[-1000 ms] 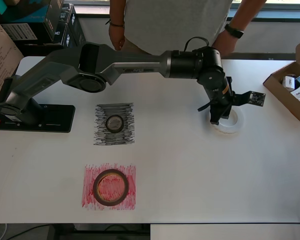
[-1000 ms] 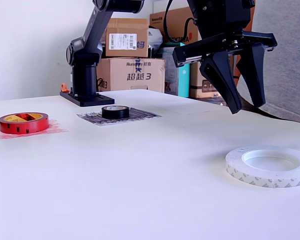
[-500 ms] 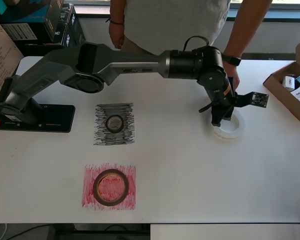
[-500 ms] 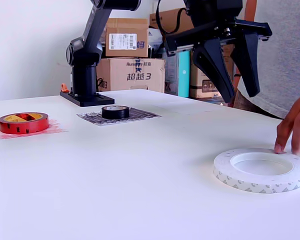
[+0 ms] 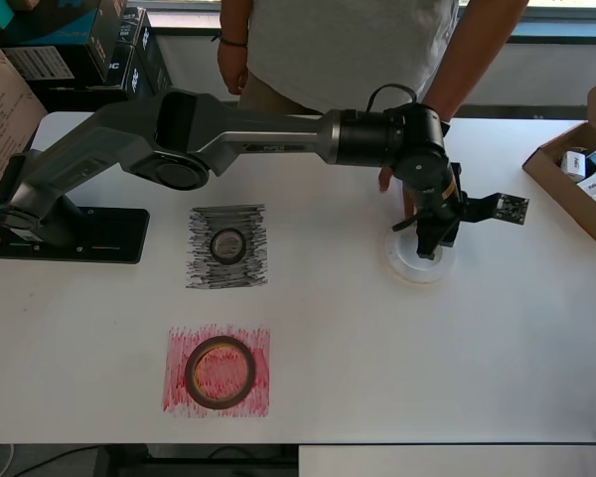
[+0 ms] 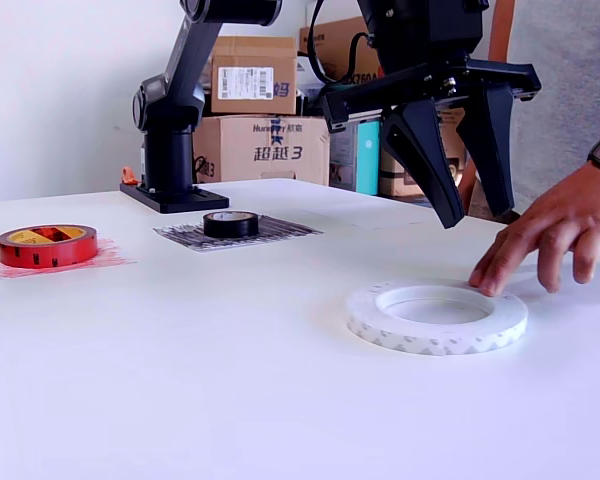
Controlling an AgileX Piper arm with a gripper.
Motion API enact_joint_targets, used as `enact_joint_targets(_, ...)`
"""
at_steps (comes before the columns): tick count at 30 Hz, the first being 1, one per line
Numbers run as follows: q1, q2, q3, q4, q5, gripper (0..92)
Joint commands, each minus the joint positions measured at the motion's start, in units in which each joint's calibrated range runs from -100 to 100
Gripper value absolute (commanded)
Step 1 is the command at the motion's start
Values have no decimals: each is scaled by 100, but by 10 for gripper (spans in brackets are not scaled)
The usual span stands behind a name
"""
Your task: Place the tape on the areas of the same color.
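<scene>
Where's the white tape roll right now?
The white tape roll lies flat on the bare table at the overhead view's right, directly under the open gripper, with a person's hand touching its far edge.

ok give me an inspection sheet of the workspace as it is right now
surface: white table, two scribbled patches, black and red.
job's things: black tape on the black patch; red tape on the red patch; white tape on bare table, a person's hand at its edge.
clutter: open cardboard box at the overhead view's right edge.
grippers: gripper open, above the white tape, holding nothing.
cables: black cable looped at the wrist.
surroundings: stacked cartons behind the arm base.
</scene>
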Motion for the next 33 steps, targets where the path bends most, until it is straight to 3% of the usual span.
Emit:
enact_joint_targets(1, 2, 294, -83, 57, -26, 418)
enact_joint_targets(21, 50, 846, -101, 100, -198, 418)
enact_joint_targets(33, 129, 855, -1273, 1534, -190, 418)
